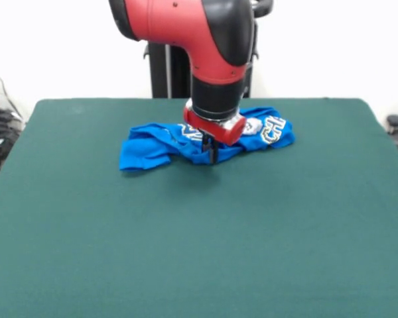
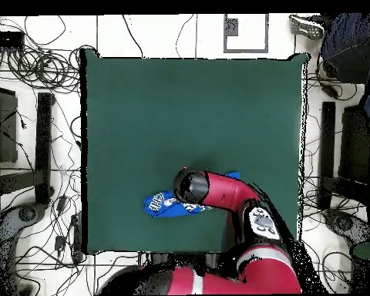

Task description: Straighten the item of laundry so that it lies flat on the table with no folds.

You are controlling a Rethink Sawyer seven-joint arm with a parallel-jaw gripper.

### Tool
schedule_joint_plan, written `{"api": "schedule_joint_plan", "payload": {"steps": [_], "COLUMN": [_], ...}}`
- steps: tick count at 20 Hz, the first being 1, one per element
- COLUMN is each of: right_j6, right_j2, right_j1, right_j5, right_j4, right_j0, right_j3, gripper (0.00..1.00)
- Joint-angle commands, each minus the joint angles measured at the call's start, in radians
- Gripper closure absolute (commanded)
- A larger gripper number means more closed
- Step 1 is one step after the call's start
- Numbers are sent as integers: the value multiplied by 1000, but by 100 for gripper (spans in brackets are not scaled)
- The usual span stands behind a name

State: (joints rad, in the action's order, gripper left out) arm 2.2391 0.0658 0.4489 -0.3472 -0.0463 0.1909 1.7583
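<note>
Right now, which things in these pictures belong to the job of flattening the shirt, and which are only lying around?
Belong to the job:
- blue shirt, crumpled in folds
- green table under it
- end effector, down at the shirt's middle

Only lying around:
- cables on the floor beside the table
- a person at the overhead view's corner

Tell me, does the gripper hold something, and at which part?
Cannot be told. The gripper is down on the shirt at its near edge, mid-length, but a grip is not visible.
</note>
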Motion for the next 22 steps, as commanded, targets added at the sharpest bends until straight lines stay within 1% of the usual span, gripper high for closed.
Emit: {"api": "schedule_joint_plan", "payload": {"steps": [1,4,9,22], "right_j6": [121,122,133,147], "right_j2": [20,29,32,17], "right_j1": [34,42,53,66], "right_j5": [-146,-194,-236,-237], "right_j4": [49,54,57,79], "right_j0": [-64,-74,-80,-80], "right_j3": [-162,-186,-205,-186], "gripper": [100,100,100,100]}}
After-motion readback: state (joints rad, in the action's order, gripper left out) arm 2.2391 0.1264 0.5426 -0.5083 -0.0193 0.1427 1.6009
